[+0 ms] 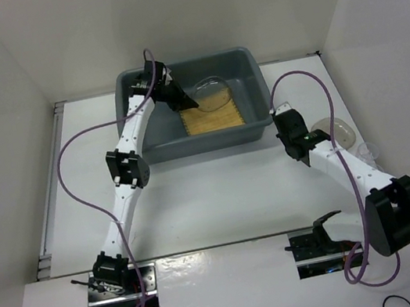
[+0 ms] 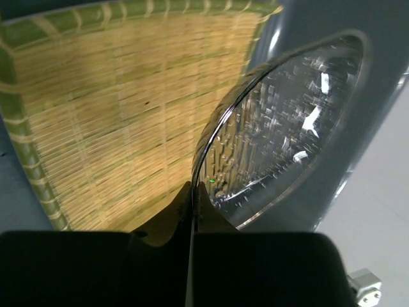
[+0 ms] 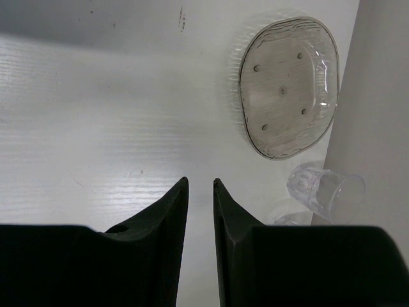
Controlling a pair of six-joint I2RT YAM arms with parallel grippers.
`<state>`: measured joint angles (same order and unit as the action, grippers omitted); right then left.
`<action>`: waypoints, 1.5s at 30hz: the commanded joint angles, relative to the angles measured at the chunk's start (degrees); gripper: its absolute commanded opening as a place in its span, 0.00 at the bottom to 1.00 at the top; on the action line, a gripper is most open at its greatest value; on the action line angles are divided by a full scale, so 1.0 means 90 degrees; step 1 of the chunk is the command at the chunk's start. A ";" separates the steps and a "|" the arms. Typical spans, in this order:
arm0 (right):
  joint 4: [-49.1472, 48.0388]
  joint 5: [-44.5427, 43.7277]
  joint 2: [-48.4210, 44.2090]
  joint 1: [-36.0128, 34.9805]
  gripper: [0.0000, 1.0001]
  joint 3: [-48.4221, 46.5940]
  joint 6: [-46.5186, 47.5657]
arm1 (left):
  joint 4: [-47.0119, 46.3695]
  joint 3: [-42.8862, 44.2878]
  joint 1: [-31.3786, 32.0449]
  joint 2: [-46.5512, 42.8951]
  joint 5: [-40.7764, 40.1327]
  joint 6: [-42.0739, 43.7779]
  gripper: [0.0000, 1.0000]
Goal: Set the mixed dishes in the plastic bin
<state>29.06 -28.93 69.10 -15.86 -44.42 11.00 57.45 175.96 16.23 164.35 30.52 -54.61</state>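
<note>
Near the surface's (image 1: 219,191) right edge, the right end effector (image 3: 200,185) hung low with its fingers drawn almost together, clenched on nothing. Just beyond it, a clear plate (image 3: 287,86) lay right side up on the surface by that edge, and a clear cup (image 3: 326,188) stood upright close by. Farther off, at the middle of the far edge, stood the plastic bin (image 1: 203,142). Inside it, the left end effector (image 2: 192,192) was grasping the rim of a clear dish (image 2: 287,121) tilted on edge over the yellow mat (image 2: 128,115), which lay flat on the bin's floor.
</note>
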 commanded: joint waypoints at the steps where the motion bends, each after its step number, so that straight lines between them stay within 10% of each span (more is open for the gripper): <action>1: -0.0240 -0.0077 -0.0178 0.0033 0.27 0.0043 -0.0031 | 0.0393 0.0381 0.0043 0.0107 -0.0013 0.0344 0.00; 16: -0.0240 -0.0077 -0.0119 0.0033 0.27 0.0043 -0.0031 | 0.1624 0.0381 0.0101 0.0684 -0.0725 0.0969 0.03; 27: -0.0105 0.0040 -0.0002 0.0151 0.36 -0.0102 0.0036 | 0.0845 0.0381 0.0033 0.0031 -0.0657 0.0795 1.00; 35: -0.0952 -0.0526 0.0347 0.0687 0.20 -0.0250 0.1783 | 0.0246 0.0381 -0.0182 -0.1980 -0.1242 0.0901 1.00; 45: -0.1001 0.0665 0.2556 0.1684 0.52 -0.1450 0.2439 | 0.1908 0.0265 -0.0182 -0.3397 -0.2016 0.2160 1.00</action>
<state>22.39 -27.03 90.70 -0.30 -54.30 30.39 67.85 179.85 14.24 133.10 13.28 -40.49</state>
